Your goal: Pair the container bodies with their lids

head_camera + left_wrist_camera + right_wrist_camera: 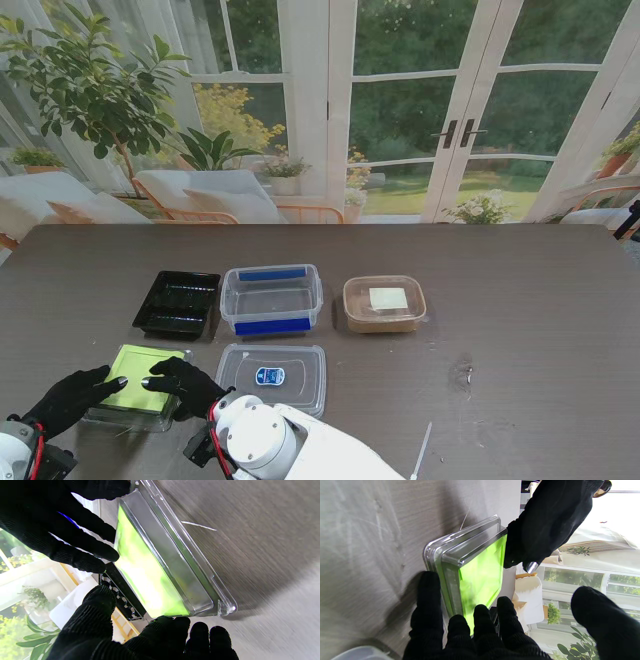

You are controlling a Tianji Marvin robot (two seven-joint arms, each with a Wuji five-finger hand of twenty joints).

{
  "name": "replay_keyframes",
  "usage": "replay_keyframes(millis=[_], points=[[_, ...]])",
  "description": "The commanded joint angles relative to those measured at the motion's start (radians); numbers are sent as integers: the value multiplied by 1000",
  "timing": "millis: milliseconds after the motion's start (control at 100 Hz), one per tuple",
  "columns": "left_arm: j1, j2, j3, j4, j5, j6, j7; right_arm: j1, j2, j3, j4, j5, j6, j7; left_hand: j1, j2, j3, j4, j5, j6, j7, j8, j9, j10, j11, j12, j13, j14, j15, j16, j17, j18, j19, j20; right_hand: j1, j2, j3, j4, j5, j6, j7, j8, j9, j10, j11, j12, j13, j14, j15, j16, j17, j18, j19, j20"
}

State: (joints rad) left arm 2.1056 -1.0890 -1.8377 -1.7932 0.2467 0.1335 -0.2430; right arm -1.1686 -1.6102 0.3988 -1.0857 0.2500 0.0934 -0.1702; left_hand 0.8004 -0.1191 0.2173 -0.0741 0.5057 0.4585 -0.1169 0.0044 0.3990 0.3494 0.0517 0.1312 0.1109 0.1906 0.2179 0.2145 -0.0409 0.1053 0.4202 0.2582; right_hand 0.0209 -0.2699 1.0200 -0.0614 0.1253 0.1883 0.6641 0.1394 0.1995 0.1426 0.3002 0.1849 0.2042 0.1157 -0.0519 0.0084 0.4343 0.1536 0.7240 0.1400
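Observation:
A clear container with a lime-green top (140, 385) (150, 575) (480, 575) is held between my hands just above the table near me on the left. My left hand (70, 397) (150, 640) rests its fingertips on the container's left edge, fingers spread. My right hand (185, 385) (475, 635) lies on its right edge, fingers spread too, thumb apart. Neither hand wraps around it. Farther from me stand a black tray (178, 303), a clear tub with blue clips (272, 300) and a brown lidded box (384, 303). A clear lid with a blue label (272, 377) lies right of my right hand.
A thin white tie end sticks out from my right arm. Glass doors, chairs and plants stand beyond the table's far edge. The dark wooden table top (520, 340) stretches out to the right.

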Motion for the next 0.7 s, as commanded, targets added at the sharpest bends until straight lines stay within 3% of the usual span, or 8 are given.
replay_keyframes(millis=[0,290,690], points=[[25,-13,9,-39,-3,-12,-29,-10,-12,-5,-33,8,-11,19,31,40,-26,23,77,-112,134,58,27,-88,60,11,-12,10,10,-11,-1,-7,22,13,-9,27,-7,-25,-38,-6,4,-8,-24,-10,20,7,18,-65,30,12,-477,-140,-50,-29],[78,-18,-22,-112,-11,-13,-24,-25,16,8,-116,24,1,7,37,41,-33,24,79,-107,134,58,35,-83,57,10,-7,12,8,-12,-2,-4,23,19,-4,23,-4,-27,-38,-4,26,2,-23,-10,33,13,25,-65,31,14,-474,-141,-52,-26],[92,-23,-33,-150,-19,-35,-5,-16,28,18,-162,20,15,-11,43,41,-42,25,89,-105,137,59,50,-77,52,13,1,17,7,-10,-1,-4,27,26,-1,21,-4,-28,-41,-2,43,10,-24,-10,45,18,32,-70,31,15,-468,-148,-54,-23]])
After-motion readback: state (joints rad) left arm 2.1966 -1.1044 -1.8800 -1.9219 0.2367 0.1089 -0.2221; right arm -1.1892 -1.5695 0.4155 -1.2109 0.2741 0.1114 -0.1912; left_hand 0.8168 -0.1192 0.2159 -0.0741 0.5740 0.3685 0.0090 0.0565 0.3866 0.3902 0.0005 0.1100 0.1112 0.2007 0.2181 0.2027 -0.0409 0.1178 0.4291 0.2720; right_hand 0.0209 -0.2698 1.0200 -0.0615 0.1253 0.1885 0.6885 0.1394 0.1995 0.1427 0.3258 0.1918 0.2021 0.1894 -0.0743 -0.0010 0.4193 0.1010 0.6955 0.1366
